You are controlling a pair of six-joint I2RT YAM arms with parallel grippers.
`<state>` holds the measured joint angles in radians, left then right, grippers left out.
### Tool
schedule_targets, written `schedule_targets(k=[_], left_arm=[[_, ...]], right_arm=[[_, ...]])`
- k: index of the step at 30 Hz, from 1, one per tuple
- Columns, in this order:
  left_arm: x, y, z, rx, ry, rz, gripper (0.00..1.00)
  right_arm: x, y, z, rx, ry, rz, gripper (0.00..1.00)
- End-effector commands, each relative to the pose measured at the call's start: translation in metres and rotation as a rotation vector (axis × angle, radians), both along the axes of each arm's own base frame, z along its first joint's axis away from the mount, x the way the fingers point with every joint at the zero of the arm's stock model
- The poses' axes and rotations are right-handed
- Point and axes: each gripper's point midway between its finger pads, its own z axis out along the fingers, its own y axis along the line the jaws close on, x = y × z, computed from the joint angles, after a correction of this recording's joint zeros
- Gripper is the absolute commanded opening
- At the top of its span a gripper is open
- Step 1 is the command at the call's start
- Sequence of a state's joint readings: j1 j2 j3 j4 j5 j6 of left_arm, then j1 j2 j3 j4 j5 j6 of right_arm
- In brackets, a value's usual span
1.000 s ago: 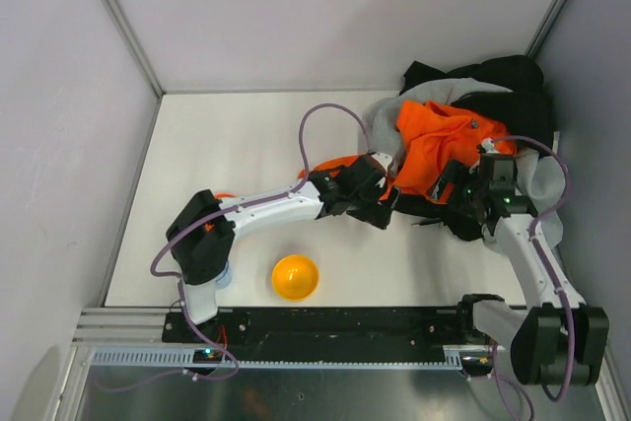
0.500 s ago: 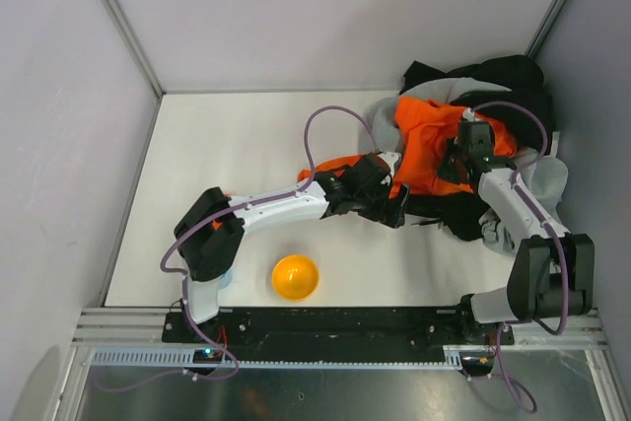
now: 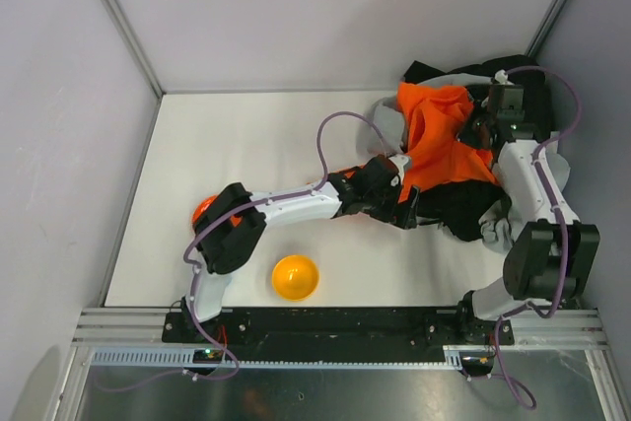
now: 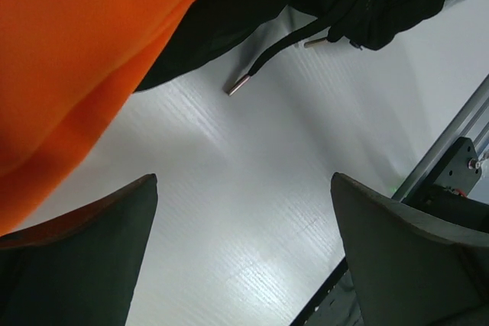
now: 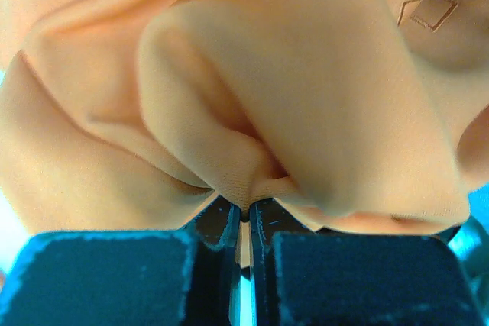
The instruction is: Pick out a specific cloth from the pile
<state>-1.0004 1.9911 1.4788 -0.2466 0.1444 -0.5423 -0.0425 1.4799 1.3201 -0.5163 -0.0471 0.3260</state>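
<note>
**Top external: orange layer peeled back, black fabric now exposed**

The cloth: my best candidate is the black patch at the near edge of the pile, just below the orange hem. I can't separate it cleanly from the larger black garment. The left wrist view shows a drawstring and a ribbed cuff on the black fabric there, so part of that patch is likely the big garment, not the target.

What changed over the last second:
- The right gripper has swung from the near side of the pile to its far right corner. Its jaws are pressed together on a fold of the orange garment.
- That drags the orange garment up and back. It now sits bunched toward the far wall, and more black shows beneath it than before.
- The left gripper has reached a bit further right and is now at the pile's near edge. Its jaws are spread with nothing between them, over bare table, with the orange hem beside one finger.

Judgement: this is the uncover step, not the pick. The right arm clears the top layer so the left can go in for the black piece. The main risk is the left grabbing the drawstring garment instead.

The orange bowl is well apart and not involved.
</note>
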Motion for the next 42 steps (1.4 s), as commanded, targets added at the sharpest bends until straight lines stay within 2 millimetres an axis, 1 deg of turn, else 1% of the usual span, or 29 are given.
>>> schedule_targets(k=[1,4,6,8,10,13,17,21,26,32,35,39,41,42], left_arm=[[0.009,-0.029,0.026,-0.102,-0.027,-0.030,1.00],[0.012,-0.035,0.023,-0.104,-0.028,-0.039,1.00],[0.015,-0.040,0.020,-0.105,-0.026,-0.042,1.00],[0.016,-0.046,0.018,-0.113,-0.015,-0.050,1.00],[0.015,-0.054,0.017,-0.127,-0.004,-0.070,1.00],[0.012,-0.064,0.015,-0.137,0.000,-0.101,0.99],[0.008,-0.073,0.009,-0.143,0.023,-0.123,0.98],[0.006,-0.081,-0.004,-0.145,0.069,-0.118,0.98],[0.006,-0.100,-0.015,-0.171,0.133,-0.116,0.98],[0.011,-0.122,-0.021,-0.208,0.175,-0.111,0.98],[0.010,-0.135,-0.019,-0.238,0.189,-0.127,0.97],[0.014,-0.155,-0.012,-0.293,0.204,-0.144,0.92],[0.014,-0.162,-0.011,-0.314,0.215,-0.154,0.87],[0.014,-0.165,-0.012,-0.322,0.222,-0.158,0.83]], right_arm=[[0.031,-0.017,-0.011,0.068,-0.003,-0.027,0.00],[0.027,-0.023,-0.076,0.177,0.183,-0.026,0.00],[0.022,-0.024,-0.108,0.249,0.273,-0.015,0.00],[0.017,-0.025,-0.130,0.296,0.319,-0.009,0.00],[0.011,-0.026,-0.141,0.313,0.336,-0.010,0.00],[0.008,-0.029,-0.140,0.304,0.324,-0.013,0.00],[0.007,-0.029,-0.127,0.291,0.285,-0.009,0.01],[0.006,-0.026,-0.115,0.287,0.254,0.003,0.05],[0.003,-0.025,-0.104,0.274,0.231,0.016,0.07],[-0.001,-0.024,-0.097,0.265,0.218,0.029,0.07],[-0.003,-0.023,-0.095,0.267,0.217,0.037,0.08],[-0.006,-0.021,-0.093,0.269,0.217,0.045,0.08],[-0.007,-0.025,-0.093,0.246,0.216,0.044,0.08],[-0.008,-0.027,-0.093,0.237,0.219,0.038,0.09]])
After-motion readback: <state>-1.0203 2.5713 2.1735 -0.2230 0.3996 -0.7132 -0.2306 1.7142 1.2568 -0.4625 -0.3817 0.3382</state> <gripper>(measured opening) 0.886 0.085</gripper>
